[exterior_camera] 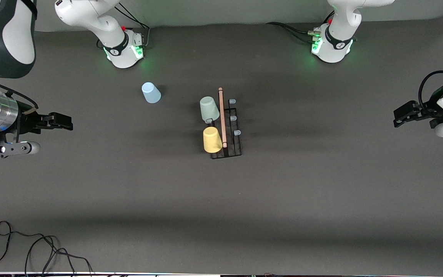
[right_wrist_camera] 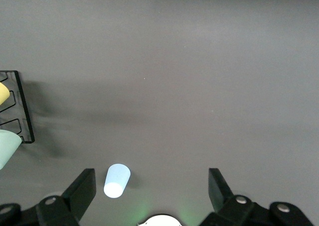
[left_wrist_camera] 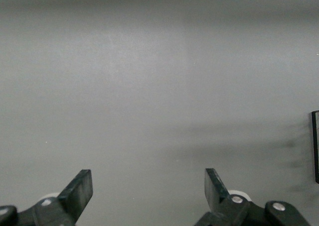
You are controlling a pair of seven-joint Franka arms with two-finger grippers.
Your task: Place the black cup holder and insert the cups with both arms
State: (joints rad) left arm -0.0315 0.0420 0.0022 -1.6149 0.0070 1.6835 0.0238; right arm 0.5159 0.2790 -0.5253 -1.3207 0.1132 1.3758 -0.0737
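Note:
The black cup holder (exterior_camera: 226,129) stands mid-table, its pale wooden rod (exterior_camera: 222,117) on top. The pale green cup (exterior_camera: 209,109) and the yellow cup (exterior_camera: 212,139) hang on pegs on its side toward the right arm. Three blue-grey pegs (exterior_camera: 233,118) on its side toward the left arm are bare. The light blue cup (exterior_camera: 151,92) stands alone on the table, toward the right arm's base. My right gripper (exterior_camera: 67,124) is open and empty over bare table at the right arm's end. In the right wrist view my right gripper (right_wrist_camera: 151,183) is open, with the blue cup (right_wrist_camera: 117,180) and the holder's edge (right_wrist_camera: 20,106) in sight. My left gripper (exterior_camera: 397,117) is open and empty over bare table at the left arm's end. The left wrist view (left_wrist_camera: 148,183) shows it open.
The dark grey table (exterior_camera: 321,184) is bare around the holder. Loose black cables (exterior_camera: 33,250) lie at the table's edge nearest the front camera, at the right arm's end. The two arm bases (exterior_camera: 123,48) (exterior_camera: 331,44) glow green along the table's farthest edge.

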